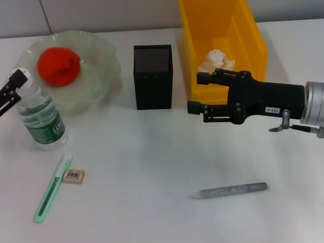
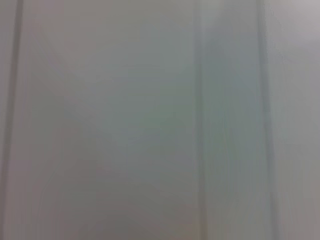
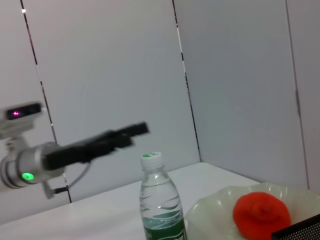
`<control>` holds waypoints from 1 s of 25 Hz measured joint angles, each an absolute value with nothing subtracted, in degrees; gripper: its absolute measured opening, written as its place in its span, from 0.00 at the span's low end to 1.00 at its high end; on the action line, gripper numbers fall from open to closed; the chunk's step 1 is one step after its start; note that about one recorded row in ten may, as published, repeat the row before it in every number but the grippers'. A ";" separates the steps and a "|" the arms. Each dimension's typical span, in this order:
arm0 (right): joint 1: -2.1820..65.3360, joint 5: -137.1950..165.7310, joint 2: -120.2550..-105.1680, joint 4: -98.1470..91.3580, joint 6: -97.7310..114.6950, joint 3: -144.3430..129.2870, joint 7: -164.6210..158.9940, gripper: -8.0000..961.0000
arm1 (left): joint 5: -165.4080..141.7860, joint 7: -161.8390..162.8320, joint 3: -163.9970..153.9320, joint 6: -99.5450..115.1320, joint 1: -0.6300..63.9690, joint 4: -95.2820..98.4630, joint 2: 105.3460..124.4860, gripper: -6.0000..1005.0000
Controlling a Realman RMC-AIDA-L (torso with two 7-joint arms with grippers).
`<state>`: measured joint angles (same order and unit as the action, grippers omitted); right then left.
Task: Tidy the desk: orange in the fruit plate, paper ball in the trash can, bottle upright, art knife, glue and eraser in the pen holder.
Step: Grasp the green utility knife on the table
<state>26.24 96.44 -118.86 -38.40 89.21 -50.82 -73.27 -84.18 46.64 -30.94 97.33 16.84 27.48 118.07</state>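
Three jobs look done: orange (image 1: pixel 58 66) in the fruit plate (image 1: pixel 104 61), paper ball (image 1: pixel 216 61) in the yellow trash can (image 1: pixel 253 45) just behind the right hand (image 1: pixel 195 92) — fingers apart, empty — and bottle (image 1: pixel 41 115) upright beside the left hand (image 1: pixel 12 86), whose fingers are also apart. Art knife (image 1: pixel 50 188), eraser (image 1: pixel 74 175) and glue (image 1: pixel 228 191) lie on the worktop (image 1: pixel 152 162) nearer the robot, pen holder (image 1: pixel 152 77) unfilled.

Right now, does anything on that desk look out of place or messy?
Yes. Three small items lie loose on the table instead of in the black mesh pen holder: a green art knife, an eraser beside it, and a grey glue pen.
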 joint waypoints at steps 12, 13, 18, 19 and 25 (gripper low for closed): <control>25.63 96.33 -118.55 -38.56 89.87 -48.91 -71.18 0.88 | -86.12 56.16 -39.53 112.58 15.13 30.39 118.68 0.79; 25.63 96.34 -118.53 -38.62 90.03 -48.97 -71.05 0.88 | -86.14 58.01 -40.07 110.80 15.04 30.83 118.79 0.79; 26.03 98.79 -118.34 -38.77 92.33 -49.78 -70.18 0.88 | -84.55 70.28 -48.87 100.45 12.35 40.24 119.13 0.78; 26.21 99.31 -118.32 -38.74 92.57 -49.82 -70.17 0.88 | -83.92 72.15 -51.22 98.32 11.46 42.78 119.14 0.78; 26.51 100.29 -118.30 -38.41 92.34 -49.84 -69.57 0.88 | -82.06 78.79 -61.45 88.27 6.93 55.06 119.09 0.78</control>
<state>26.51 100.29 -118.30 -38.41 92.34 -49.84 -69.57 -82.06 78.79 -61.45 88.27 6.93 55.06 119.09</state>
